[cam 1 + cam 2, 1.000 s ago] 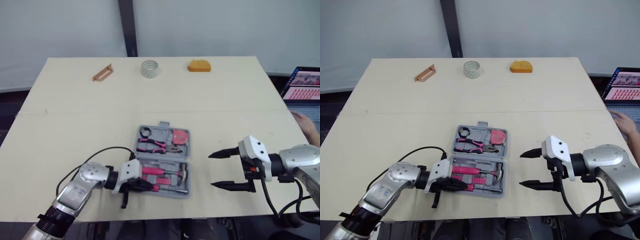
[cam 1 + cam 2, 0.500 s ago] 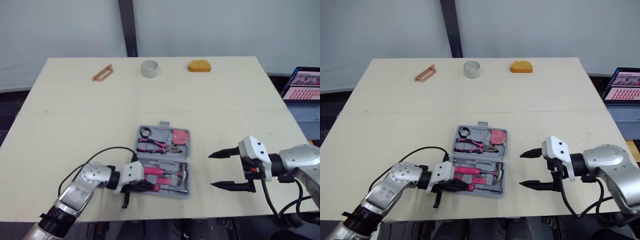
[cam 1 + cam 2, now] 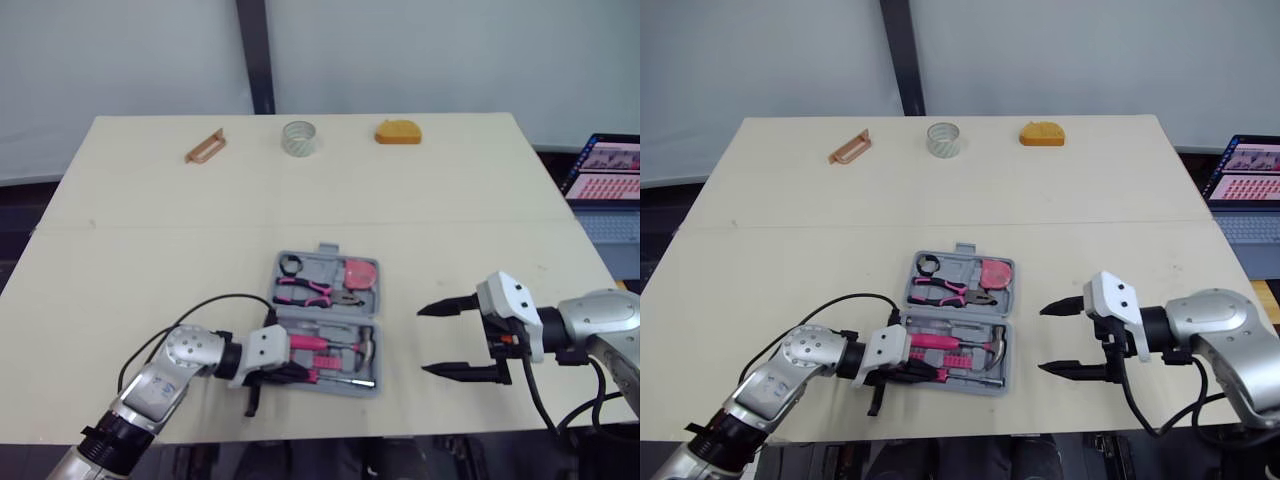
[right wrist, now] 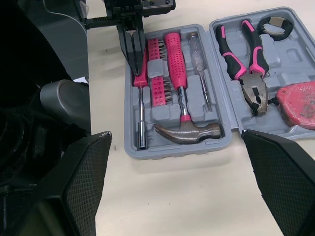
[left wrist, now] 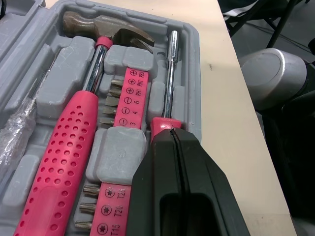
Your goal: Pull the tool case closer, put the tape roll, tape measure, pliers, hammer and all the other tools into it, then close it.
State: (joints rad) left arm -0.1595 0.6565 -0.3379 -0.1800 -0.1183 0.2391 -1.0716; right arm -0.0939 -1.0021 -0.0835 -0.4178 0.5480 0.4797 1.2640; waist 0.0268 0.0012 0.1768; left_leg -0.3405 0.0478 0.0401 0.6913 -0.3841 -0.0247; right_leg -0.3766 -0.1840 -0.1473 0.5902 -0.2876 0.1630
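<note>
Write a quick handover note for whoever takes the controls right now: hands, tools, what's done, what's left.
Left hand: shut, tip at the pink handle of the driver in the tool case; I cannot tell whether it grips it.
Right hand: open, holding nothing, over the table right of the case.
Done: the case lies open near the front edge, holding the hammer, pliers, tape measure and driver.
Left: the clear round item, orange item and brown item lie along the far edge; leave them there and close the case.
</note>
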